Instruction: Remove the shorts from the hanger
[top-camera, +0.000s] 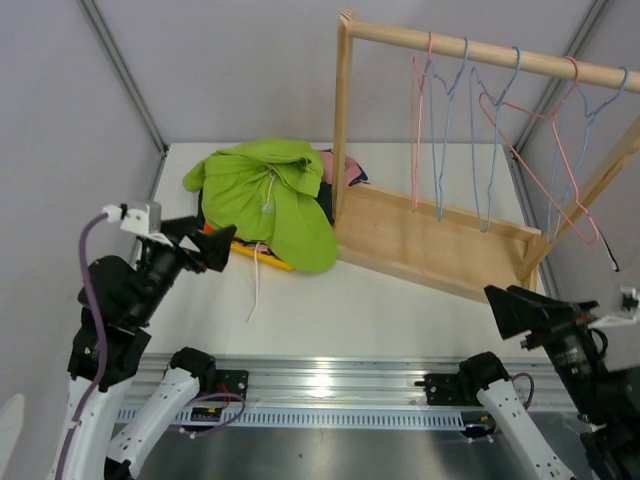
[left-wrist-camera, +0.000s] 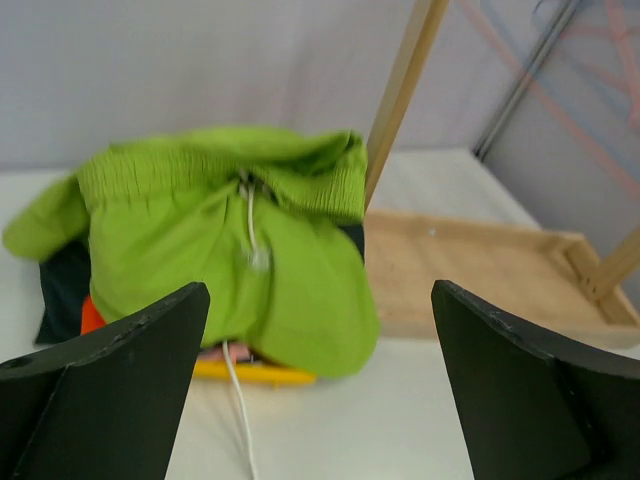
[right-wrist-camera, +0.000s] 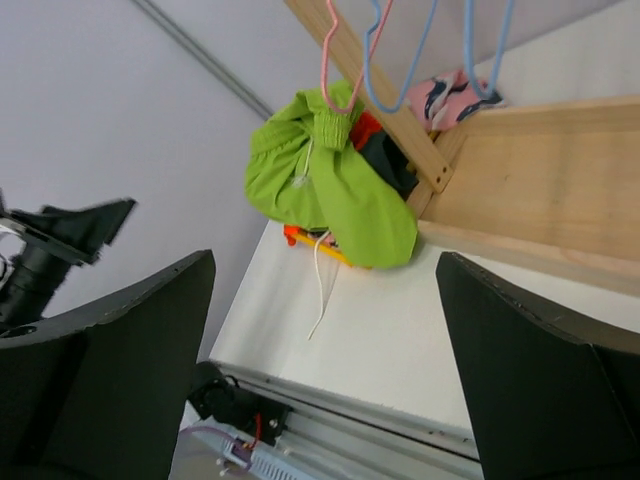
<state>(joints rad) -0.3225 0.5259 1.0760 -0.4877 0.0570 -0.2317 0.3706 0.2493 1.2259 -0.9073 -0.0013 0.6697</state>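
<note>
The lime green shorts (top-camera: 270, 195) lie on top of a heap of shorts on the table, left of the wooden rack. Pink shorts (top-camera: 347, 168) peek out behind the post, with dark shorts (left-wrist-camera: 65, 285) and orange shorts (left-wrist-camera: 92, 315) underneath the green pair. Several wire hangers (top-camera: 440, 130) hang bare from the rod (top-camera: 480, 50). My left gripper (top-camera: 220, 248) is open just left of the heap, nothing between its fingers (left-wrist-camera: 110, 390); the green shorts (left-wrist-camera: 220, 230) lie ahead of it. My right gripper (top-camera: 497, 312) is open at the near right, holding nothing, well away from the heap (right-wrist-camera: 330, 190).
The rack's wooden base tray (top-camera: 430, 240) lies slanted across the right half of the table, its upright post (top-camera: 343, 120) beside the heap. A white drawstring (top-camera: 258, 280) trails from the heap toward the near edge. A yellow strip (left-wrist-camera: 250, 372) shows under the green shorts.
</note>
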